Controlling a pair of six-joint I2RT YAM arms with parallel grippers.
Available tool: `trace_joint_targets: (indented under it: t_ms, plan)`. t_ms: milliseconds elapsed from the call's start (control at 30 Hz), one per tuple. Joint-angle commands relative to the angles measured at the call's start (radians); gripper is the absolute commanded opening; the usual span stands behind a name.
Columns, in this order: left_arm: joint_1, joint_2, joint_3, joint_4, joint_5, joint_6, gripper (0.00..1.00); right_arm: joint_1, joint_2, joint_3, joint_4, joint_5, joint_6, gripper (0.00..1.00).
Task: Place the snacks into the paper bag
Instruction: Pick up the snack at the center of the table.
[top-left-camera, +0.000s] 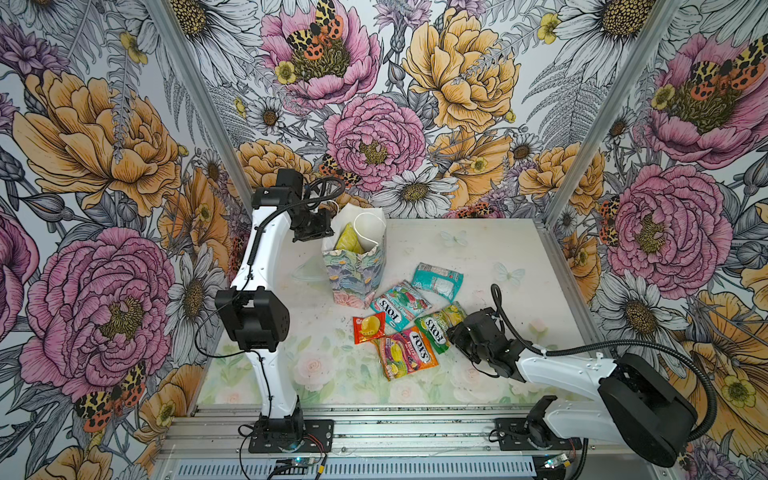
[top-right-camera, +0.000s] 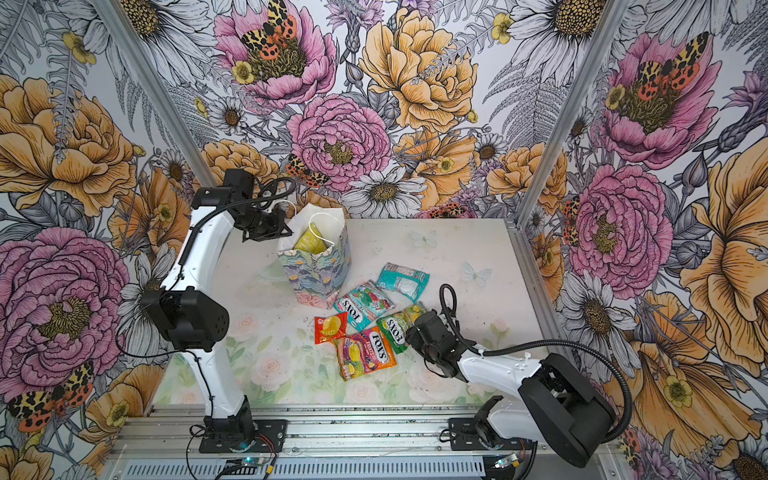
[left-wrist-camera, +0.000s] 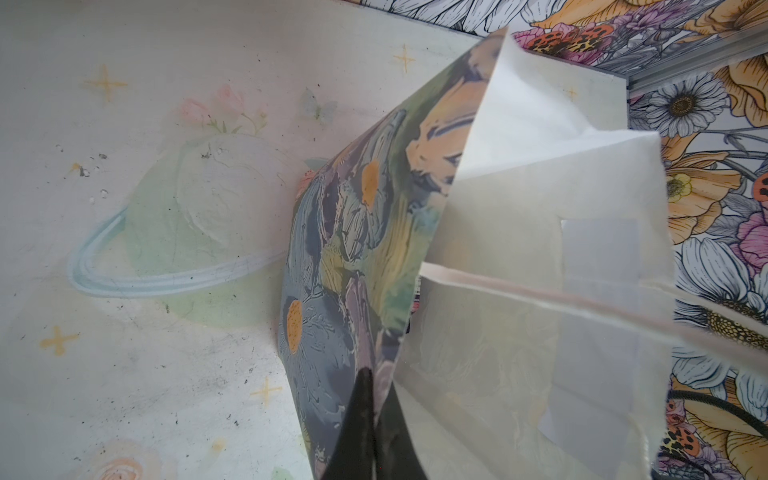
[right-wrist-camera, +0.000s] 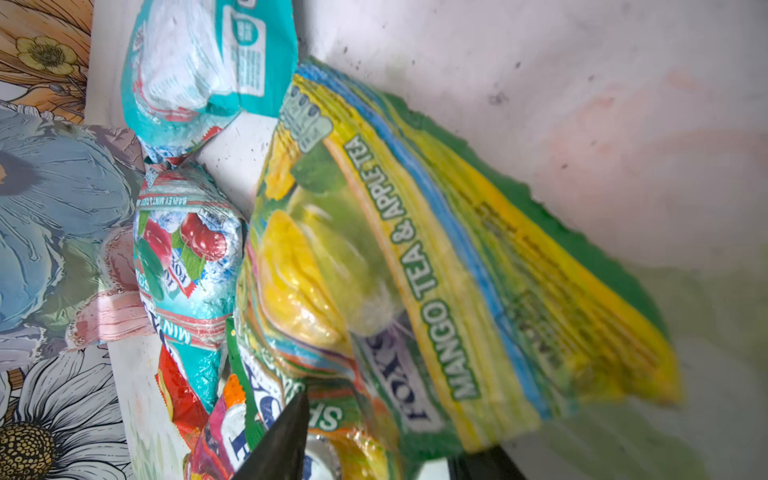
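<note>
The paper bag (top-left-camera: 357, 266) (top-right-camera: 316, 270) stands upright at mid-table with a yellow-green snack (top-left-camera: 349, 241) inside. My left gripper (top-left-camera: 322, 232) (left-wrist-camera: 372, 374) is shut on the bag's rim, its black fingers (left-wrist-camera: 361, 415) pinching the printed wall (left-wrist-camera: 353, 249). Several snacks lie in front of the bag: a teal packet (top-left-camera: 438, 280), a teal FOX'S mint packet (top-left-camera: 399, 305), a small red one (top-left-camera: 368, 328), an orange-pink fruits packet (top-left-camera: 405, 353) and a green mango tea packet (top-left-camera: 436, 326) (right-wrist-camera: 395, 270). My right gripper (top-left-camera: 455, 332) (right-wrist-camera: 390, 432) is low at the green packet, jaws apart on either side of its near end.
Floral wallpaper walls (top-left-camera: 104, 166) and aluminium posts (top-left-camera: 582, 145) enclose the table on three sides. The arm bases sit on a metal rail (top-left-camera: 395, 432) along the front edge. The bag's white cord handle (top-left-camera: 368, 232) hangs over its opening.
</note>
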Motion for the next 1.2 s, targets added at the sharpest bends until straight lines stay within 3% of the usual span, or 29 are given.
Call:
trace_joint_targets:
  t_ms: [0, 167, 367, 767, 1167]
  plan:
    - [-0.004, -0.03, -0.015, -0.003, 0.024, 0.012, 0.0, -0.013, 0.029, -0.011, 0.032, 0.009, 0.007, 0.5]
    - [-0.004, -0.03, -0.014, -0.003, 0.023, 0.013, 0.0, -0.031, 0.059, -0.012, 0.067, 0.01, 0.002, 0.36]
    - [-0.005, -0.03, -0.015, -0.002, 0.022, 0.014, 0.0, -0.035, 0.058, 0.008, 0.045, 0.013, -0.044, 0.01]
    - [-0.006, -0.028, -0.015, -0.003, 0.023, 0.014, 0.0, -0.035, -0.116, 0.178, -0.252, 0.094, -0.226, 0.0]
    - [-0.005, -0.03, -0.014, -0.003, 0.026, 0.014, 0.0, -0.021, -0.117, 0.453, -0.462, 0.114, -0.431, 0.0]
